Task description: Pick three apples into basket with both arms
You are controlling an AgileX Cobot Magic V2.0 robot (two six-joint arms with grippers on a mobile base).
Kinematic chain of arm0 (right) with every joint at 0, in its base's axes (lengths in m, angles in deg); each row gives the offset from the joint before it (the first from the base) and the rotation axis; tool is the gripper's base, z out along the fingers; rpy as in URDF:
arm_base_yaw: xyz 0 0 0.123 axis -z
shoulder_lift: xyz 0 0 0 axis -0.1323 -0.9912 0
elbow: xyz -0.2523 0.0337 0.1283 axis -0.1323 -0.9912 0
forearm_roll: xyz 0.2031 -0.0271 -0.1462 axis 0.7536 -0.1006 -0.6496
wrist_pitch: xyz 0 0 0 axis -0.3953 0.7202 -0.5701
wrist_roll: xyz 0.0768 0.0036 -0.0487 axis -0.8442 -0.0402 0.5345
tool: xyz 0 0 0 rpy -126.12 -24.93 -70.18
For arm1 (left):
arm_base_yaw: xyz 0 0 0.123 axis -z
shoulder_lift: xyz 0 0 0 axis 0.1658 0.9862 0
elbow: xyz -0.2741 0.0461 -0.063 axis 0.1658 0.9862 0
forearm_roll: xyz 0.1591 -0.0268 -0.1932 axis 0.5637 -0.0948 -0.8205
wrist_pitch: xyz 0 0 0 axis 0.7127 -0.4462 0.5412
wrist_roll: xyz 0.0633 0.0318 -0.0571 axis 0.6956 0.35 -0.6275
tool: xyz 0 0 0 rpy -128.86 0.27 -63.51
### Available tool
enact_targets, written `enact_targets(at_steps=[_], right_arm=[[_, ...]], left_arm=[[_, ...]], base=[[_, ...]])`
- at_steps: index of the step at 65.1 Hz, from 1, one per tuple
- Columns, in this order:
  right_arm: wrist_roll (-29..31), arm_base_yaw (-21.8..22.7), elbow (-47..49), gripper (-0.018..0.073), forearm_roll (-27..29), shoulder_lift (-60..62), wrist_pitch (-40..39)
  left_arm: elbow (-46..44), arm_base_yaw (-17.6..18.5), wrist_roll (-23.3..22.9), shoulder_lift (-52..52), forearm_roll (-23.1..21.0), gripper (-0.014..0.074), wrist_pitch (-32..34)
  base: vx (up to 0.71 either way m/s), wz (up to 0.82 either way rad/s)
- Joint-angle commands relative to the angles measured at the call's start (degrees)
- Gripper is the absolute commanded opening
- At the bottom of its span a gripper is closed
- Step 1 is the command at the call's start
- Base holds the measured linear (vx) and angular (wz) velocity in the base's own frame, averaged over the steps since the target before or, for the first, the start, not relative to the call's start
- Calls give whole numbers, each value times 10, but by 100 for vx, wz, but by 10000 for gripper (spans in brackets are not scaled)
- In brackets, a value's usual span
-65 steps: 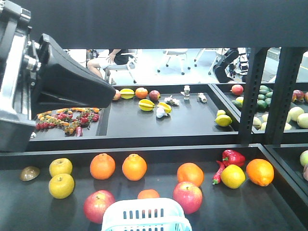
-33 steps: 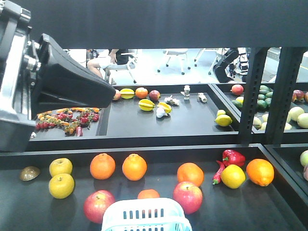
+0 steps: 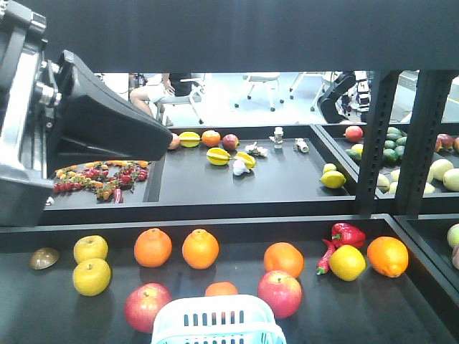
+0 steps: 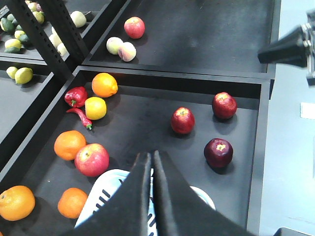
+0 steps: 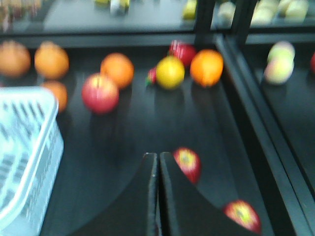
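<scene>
Fruit lies scattered over a black rimmed bench, with a pale aqua slotted plastic basket at the middle of its near edge.

Your left hand hangs above the basket, its two black wedge fingers clenched flat together with nothing between them. Your right hand is likewise clenched and empty, low over the bench to the right of the basket; that view is blurred.

A glossy blushed red apple rests just left of the basket by its far corner, and a second blushed apple rests just right of it. Toward the near right corner the left wrist view shows three more: a bright red apple farthest from the near edge, a deep red apple closest to the corner, and a dark maroon apple by the near edge. In the right wrist view one of these lies just beside the right hand's fingertips.

Smooth oranges sit in a loose row behind the basket, and a red bell pepper lies near the right edge.
</scene>
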Motion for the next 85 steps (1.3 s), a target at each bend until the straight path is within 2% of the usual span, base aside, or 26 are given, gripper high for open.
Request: enact_targets(at_steps=[1,7,12,16,22,29,37,39,45,51,55,62,70,76,79,85], right_arm=[[31,2,102,-5,-5,-84,56],[19,2,192,-5,56,-137,67],[20,2,237,-5,79,-153,65],[20,2,258,-5,102,-154,47],[19,2,275,-5,131,-152,-24],[44,2,297,-1,164,-157,-20],[44,2,338,8,120,-210,125],[43,2,350,8,95,-237,178],[43,2,364,13,19,-305,271],[29,-5,363,25,-37,-356,272],[10,-5,363,46,-51,-377,272],[-21,-5,363,109,-50,-402,272],[-35,-5,362,238,-47,-413,272],[-39,-5,344,368,-52,-414,272],[-49,-5,325,471,-54,-414,272],[-69,-5,284,621,-37,-414,272]], left_arm=[[-14,3,-6,-11,-20,-8,19],[-14,3,-6,-11,-20,-8,19],[-14,3,-6,-11,-20,-8,19],[-14,3,-6,-11,-20,-8,19],[-14,3,-6,-11,-20,-8,19],[-14,3,-6,-11,-20,-8,19],[-14,3,-6,-11,-20,-8,19],[-14,3,-6,-11,-20,-8,19],[-14,3,-6,-11,-20,-8,19],[-14,3,-6,-11,-20,-8,19],[-14,3,-6,-11,-22,-8,19],[-14,3,-6,-11,-22,-8,19],[-14,3,-6,-11,-22,-8,19],[-14,3,-6,-11,-22,-8,19],[-14,3,-6,-11,-22,-8,20],[-14,3,-6,-11,-22,-8,20]], base=[[0,0],[0,0],[0,0],[0,0],[0,0],[0,0],[0,0],[0,0],[0,0],[0,0],[0,0],[0,0],[0,0],[0,0],[0,0],[0,0]])
